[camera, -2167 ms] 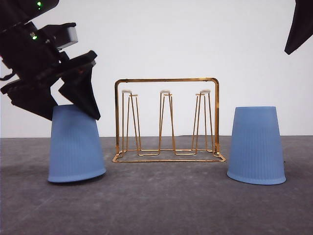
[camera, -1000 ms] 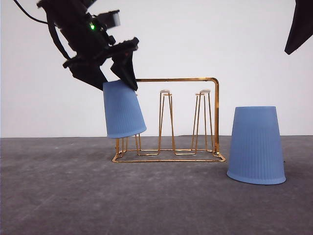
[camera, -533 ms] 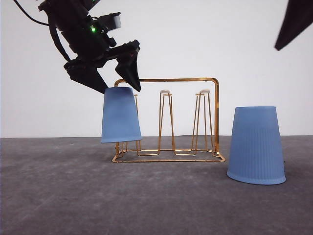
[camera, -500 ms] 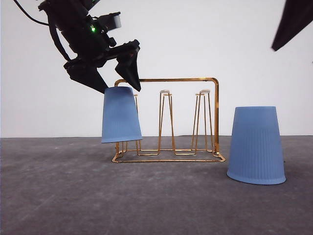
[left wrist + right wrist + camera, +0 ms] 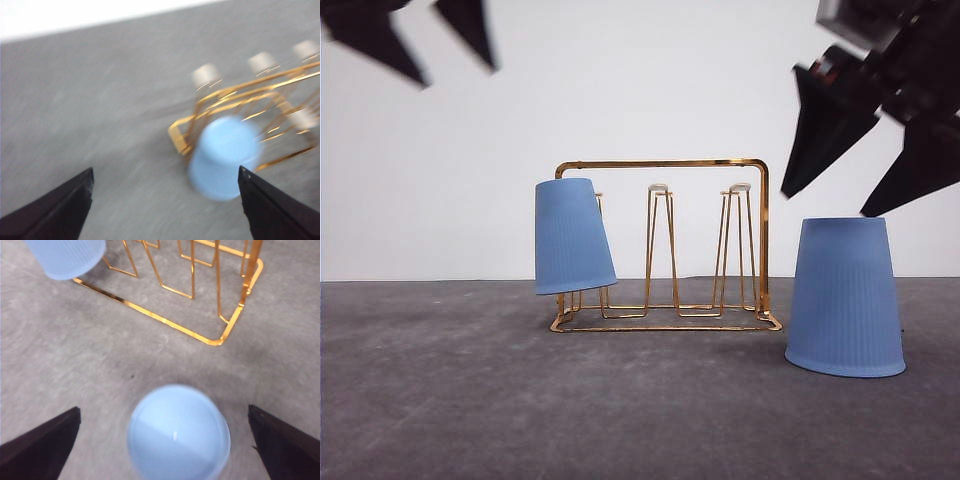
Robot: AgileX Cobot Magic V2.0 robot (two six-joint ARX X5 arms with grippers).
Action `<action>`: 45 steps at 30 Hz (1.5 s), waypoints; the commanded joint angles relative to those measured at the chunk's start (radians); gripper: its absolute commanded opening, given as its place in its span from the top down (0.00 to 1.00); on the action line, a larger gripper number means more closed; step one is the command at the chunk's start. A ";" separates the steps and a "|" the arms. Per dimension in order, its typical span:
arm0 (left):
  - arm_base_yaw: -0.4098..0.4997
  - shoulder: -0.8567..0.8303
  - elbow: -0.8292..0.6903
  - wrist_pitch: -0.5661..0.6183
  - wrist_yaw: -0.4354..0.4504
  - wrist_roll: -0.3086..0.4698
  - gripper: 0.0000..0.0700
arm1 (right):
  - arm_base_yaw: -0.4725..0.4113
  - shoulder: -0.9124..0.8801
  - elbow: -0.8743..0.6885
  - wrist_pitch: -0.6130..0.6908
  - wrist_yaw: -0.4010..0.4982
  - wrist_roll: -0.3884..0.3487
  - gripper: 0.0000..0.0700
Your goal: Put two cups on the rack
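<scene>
Front view shows one cup (image 5: 572, 238) tilted on the rack (image 5: 665, 245); right wrist view shows the right tool (image 5: 165, 440) spread over the other cup (image 5: 178, 432).

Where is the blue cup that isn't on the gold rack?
In the front view, the ribbed light-blue cup stands upside down on the grey table, right of the gold wire rack, below the open right gripper.

Even, bright diffuse light, white backdrop near blown out, no glare. Front view: rack (image 5: 662, 245) and both cups sharp, soft shadows under them; left gripper (image 5: 432, 38) at 11 o'clock and right gripper (image 5: 870, 150) at 2 o'clock smeared by motion blur. Left wrist view heavily blurred throughout. Right wrist view: near cup (image 5: 179, 432) soft, rack crisp.
</scene>
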 commanded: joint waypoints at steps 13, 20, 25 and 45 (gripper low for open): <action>0.111 -0.141 -0.228 0.001 0.052 -0.046 0.21 | 0.013 0.148 0.018 0.023 0.049 0.016 0.07; 0.094 -0.239 -0.340 0.022 0.052 -0.068 0.21 | 0.013 0.146 0.019 0.045 0.046 0.010 0.53; 0.094 -0.254 -0.340 -0.006 0.052 -0.068 0.21 | 0.011 0.084 0.108 -0.006 0.021 -0.004 0.53; 0.094 -0.254 -0.340 0.023 0.052 -0.068 0.21 | 0.022 0.147 0.401 0.034 -0.029 -0.031 0.53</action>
